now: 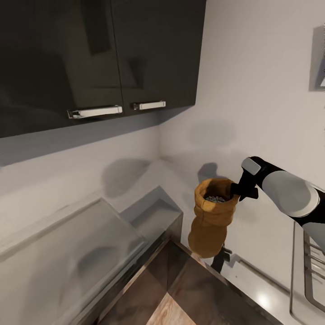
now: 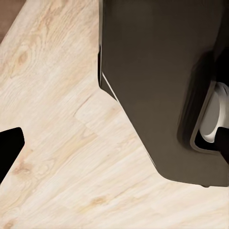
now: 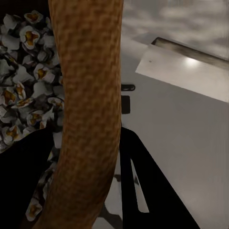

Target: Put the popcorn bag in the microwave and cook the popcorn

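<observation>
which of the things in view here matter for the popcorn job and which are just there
Part of the job:
- popcorn bag, lifted off the countertop, its rolled rim pinched by the right end effector
- popcorn heaped inside the bag

Just there:
- dark wall cabinets with steel handles
- steel sink basin
- wooden floor
- hob grate at the right edge

Kitchen: dark cabinets [image 1: 90, 58], countertop [image 1: 67, 253]

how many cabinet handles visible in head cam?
2. Long handle on the left upper cabinet door; short handle on the door right of it, both near the doors' bottom edges. Others may sit outside the frame.
</observation>
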`<state>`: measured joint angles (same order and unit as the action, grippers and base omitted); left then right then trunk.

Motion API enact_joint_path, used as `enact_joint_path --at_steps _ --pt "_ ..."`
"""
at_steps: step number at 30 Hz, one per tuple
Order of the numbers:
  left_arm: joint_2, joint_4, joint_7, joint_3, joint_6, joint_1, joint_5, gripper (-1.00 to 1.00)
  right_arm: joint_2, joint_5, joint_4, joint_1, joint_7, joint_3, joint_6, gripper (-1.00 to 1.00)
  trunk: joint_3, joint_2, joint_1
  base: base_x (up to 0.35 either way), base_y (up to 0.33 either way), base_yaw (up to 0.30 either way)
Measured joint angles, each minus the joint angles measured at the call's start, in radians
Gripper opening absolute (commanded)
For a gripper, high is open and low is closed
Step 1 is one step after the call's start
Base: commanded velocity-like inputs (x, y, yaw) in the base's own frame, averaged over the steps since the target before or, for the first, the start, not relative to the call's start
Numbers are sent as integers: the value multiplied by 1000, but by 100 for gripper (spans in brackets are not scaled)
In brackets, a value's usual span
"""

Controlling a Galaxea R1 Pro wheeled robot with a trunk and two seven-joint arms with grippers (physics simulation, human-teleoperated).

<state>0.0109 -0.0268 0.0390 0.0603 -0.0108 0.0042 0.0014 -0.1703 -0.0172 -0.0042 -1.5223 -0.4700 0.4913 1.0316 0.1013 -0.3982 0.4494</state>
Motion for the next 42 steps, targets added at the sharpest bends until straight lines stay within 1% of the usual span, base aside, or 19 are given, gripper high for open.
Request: enact_joint_path --at_steps 42 --pt "0 0 0 0 1 0 0 100 0 1 0 0 0 -2 0 -100 -70 0 0 0 0 0"
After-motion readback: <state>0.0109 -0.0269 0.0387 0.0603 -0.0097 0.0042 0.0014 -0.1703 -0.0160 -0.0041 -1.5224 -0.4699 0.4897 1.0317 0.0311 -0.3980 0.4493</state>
